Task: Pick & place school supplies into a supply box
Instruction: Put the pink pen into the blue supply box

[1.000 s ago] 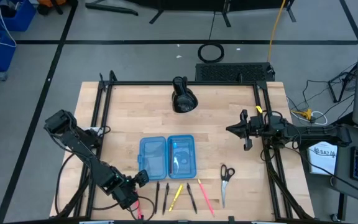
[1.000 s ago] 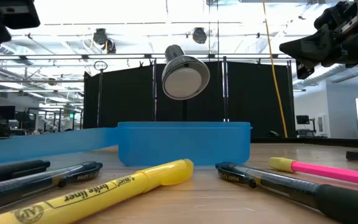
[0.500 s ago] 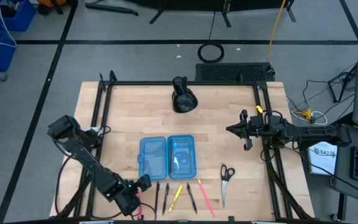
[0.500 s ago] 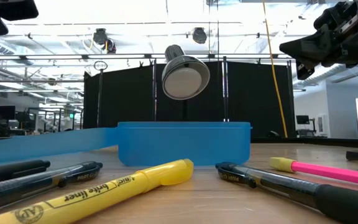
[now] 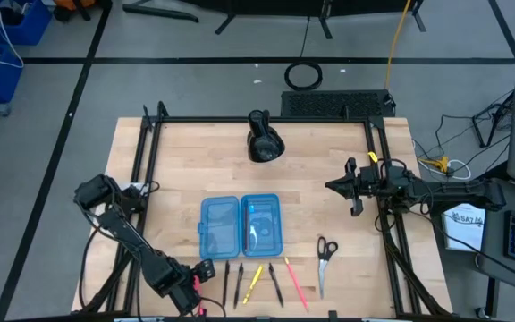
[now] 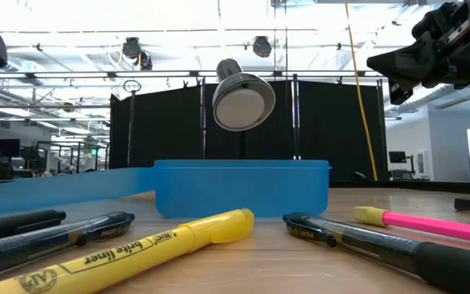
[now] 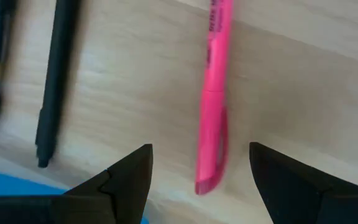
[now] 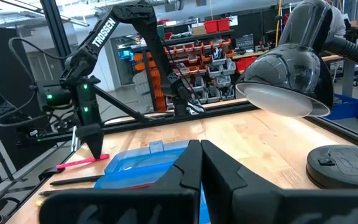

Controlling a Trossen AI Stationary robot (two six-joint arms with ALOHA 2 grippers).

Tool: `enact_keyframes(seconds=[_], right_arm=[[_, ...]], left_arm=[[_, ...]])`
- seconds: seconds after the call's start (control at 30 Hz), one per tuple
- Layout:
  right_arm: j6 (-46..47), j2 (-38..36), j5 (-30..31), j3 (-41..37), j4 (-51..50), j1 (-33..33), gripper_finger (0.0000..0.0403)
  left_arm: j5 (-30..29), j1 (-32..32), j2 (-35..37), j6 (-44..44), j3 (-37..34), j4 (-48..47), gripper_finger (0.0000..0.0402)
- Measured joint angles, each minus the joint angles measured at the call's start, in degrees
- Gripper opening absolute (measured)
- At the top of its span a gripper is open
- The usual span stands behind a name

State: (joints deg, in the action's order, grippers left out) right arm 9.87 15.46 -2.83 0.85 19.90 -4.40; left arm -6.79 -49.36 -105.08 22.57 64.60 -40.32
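Pens lie in a row along the near edge of the counter (image 5: 329, 170): two black pens (image 5: 232, 282), a yellow highlighter (image 5: 254, 283), another dark pen (image 5: 275, 284) and a pink highlighter (image 5: 295, 283). A further pink highlighter (image 7: 214, 93) lies at the left end of the row, right under the left gripper (image 5: 206, 270). That gripper hangs low over it with its fingers (image 7: 126, 180) spread wide, one on either side of the barrel and clear of it.

This highlighter looks light, stiff and smooth, a round plastic barrel likely to roll or skid if nudged from one side. I judge the best hold is across the barrel near its middle, away from the tapered cap end, with the fingers squared to its length so it does not pivot. The black pens just beside it leave little room for a stray finger.

Scissors (image 5: 325, 258) lie just to the right of the row; they would be heavier and flatter, harder to get under.

Just behind the pens the box (image 5: 240, 224) lies open, both halves flat, the right half seeming to hold something pale.

Farther back, the right gripper (image 5: 336, 187) waits above the counter's right side, fingers pressed together, empty. A black lamp (image 5: 264, 139) stands at the far edge.
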Motion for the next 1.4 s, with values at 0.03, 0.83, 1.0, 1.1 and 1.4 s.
enact_keyframes(seconds=[0.03, 0.83, 1.0, 1.1, 1.4], right_arm=[[0.0, 0.0, 0.0, 0.0, 0.0, 0.0, 0.0000], [0.0, 0.0, -0.1, 0.0, 0.0, 0.0, 0.0000], [0.0, 0.0, -0.2, 0.0, 0.0, 0.0, 0.0000], [0.0, 0.0, -0.2, 0.0, 0.0, 0.0, 0.0000], [0.0, 0.0, -0.2, 0.0, -0.1, 0.0, 0.0000]], left_arm=[[0.3, 0.1, -0.4, 0.1, 0.0, 0.6, 0.0268], [14.7, 8.2, -3.8, 3.8, -0.2, 4.0, 0.0124], [14.4, 8.2, -3.8, 4.8, -0.2, 4.2, 0.0085], [13.9, 7.9, -3.8, 4.8, -0.2, 4.2, 0.0063], [11.6, 6.7, -3.8, 4.4, -0.2, 4.5, 0.0059]])
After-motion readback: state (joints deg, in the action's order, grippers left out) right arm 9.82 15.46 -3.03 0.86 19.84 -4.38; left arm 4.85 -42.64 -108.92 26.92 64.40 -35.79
